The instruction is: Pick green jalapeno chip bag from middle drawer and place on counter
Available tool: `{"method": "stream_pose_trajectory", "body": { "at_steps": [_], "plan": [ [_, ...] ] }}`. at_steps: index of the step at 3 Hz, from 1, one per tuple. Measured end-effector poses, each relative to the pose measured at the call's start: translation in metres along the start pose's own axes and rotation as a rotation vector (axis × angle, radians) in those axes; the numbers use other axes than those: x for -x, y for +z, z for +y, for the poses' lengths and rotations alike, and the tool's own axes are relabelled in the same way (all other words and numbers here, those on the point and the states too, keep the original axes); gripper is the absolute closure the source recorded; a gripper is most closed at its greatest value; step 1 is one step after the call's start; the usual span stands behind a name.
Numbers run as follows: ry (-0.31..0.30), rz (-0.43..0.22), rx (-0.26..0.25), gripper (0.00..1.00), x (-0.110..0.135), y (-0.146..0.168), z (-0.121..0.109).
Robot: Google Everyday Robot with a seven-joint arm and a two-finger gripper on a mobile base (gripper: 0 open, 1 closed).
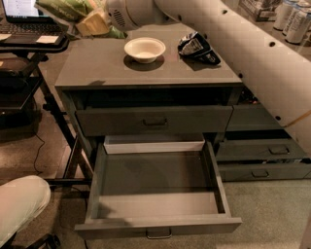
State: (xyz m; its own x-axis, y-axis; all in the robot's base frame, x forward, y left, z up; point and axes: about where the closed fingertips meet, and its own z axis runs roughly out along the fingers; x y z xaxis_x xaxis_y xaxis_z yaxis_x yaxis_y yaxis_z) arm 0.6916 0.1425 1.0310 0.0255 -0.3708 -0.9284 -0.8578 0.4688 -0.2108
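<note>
My gripper [95, 23] is at the top left of the camera view, above the back left corner of the counter [97, 68]. It is shut on the green jalapeno chip bag [65, 8] and holds it in the air, left of the bowl. The bag's top is cut off by the frame edge. The middle drawer [158, 226] is pulled wide open below the counter, and its pale grey floor [160, 177] holds nothing. My white arm runs from the top centre down the right side.
A white bowl [145, 49] and a black-and-white snack bag [197, 47] sit on the counter. A laptop [24, 10] on a black stand [34, 43] is at the far left. Narrower grey drawers [265, 151] are on the right. A white rounded object [22, 204] is at the lower left.
</note>
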Motion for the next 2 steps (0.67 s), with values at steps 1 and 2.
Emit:
{"method": "stream_pose_trajectory", "body": {
  "at_steps": [1, 2],
  "plan": [
    [0.004, -0.007, -0.003, 1.0, -0.003, 0.004, 0.0],
    [-0.032, -0.048, 0.003, 1.0, -0.001, 0.031, -0.009]
  ]
}}
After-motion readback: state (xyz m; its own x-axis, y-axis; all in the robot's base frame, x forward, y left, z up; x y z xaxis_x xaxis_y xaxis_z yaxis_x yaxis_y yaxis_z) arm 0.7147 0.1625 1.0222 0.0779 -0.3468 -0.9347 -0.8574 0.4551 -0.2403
